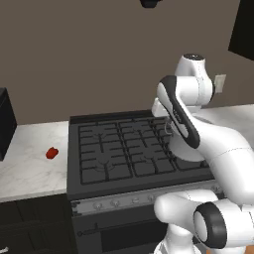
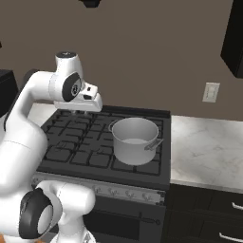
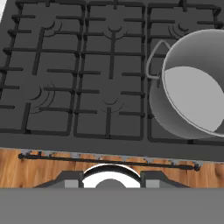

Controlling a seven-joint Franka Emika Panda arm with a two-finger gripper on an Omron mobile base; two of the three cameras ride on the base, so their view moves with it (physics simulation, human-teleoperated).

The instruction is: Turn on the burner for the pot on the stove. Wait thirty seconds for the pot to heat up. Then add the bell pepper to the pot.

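I see the stove (image 2: 102, 142) ahead of me, black, with a grid of grates, set between pale marble counters. The pot (image 2: 135, 140) stands on its right-hand side, toward the front, open and with nothing inside. My gripper (image 2: 88, 105) hangs above the front middle part of the grates, pointing downward, well apart from the pot and higher than its rim. Its fingers are apart and hold nothing.

In the hand view I look straight down on the grates; the pot (image 3: 192, 98) sits at the right edge, one loop handle toward the middle of the stove.

The red bell pepper (image 1: 52, 153) lies on the counter (image 1: 30, 163) left of the stove, well away from both the gripper and the pot. The whole width of the stove lies between the pepper and the pot.

A row of small knobs (image 2: 128, 193) runs along the stove's front edge, below the grates. On the wall right of the stove there is a pale outlet plate (image 2: 210, 92). From the left base view my own arm covers most of the pot.
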